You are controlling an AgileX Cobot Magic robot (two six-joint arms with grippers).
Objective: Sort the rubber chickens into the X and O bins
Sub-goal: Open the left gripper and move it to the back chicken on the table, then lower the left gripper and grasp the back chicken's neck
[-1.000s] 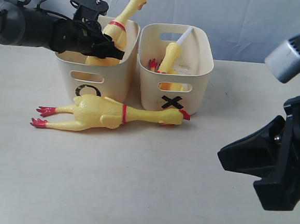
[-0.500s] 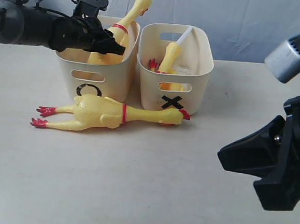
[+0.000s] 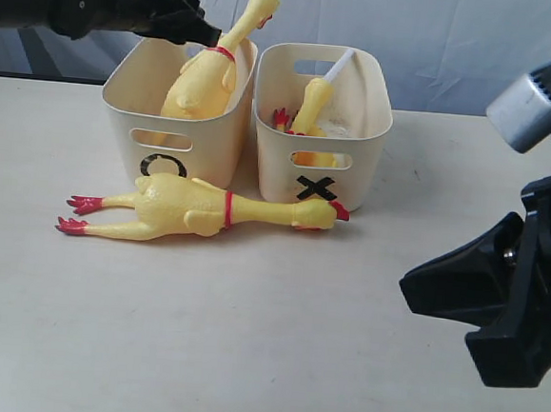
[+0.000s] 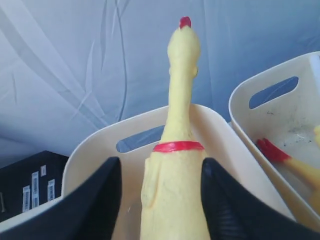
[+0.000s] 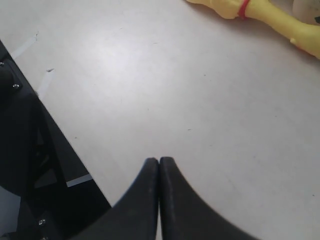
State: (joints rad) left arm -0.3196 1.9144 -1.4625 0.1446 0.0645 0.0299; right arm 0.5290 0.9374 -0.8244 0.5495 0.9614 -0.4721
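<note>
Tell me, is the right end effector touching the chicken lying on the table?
Apart. The right wrist view shows the right end effector shut over bare table, with the chicken well away from it.

Rubber chicken [image 4: 176,150] beyond spread claw [image 4: 161,162]

Smooth, faintly glossy yellow rubber on the standing chicken [image 4: 175,180] and the lying chicken [image 3: 184,210]. Satin cream plastic for the O bin [image 3: 209,143] and X bin [image 3: 365,165] — the latter's inside scuffed. Matt pale worktop [image 3: 246,337], creased blue cloth [image 4: 75,65], matt black left end effector [image 4: 161,162].
</note>
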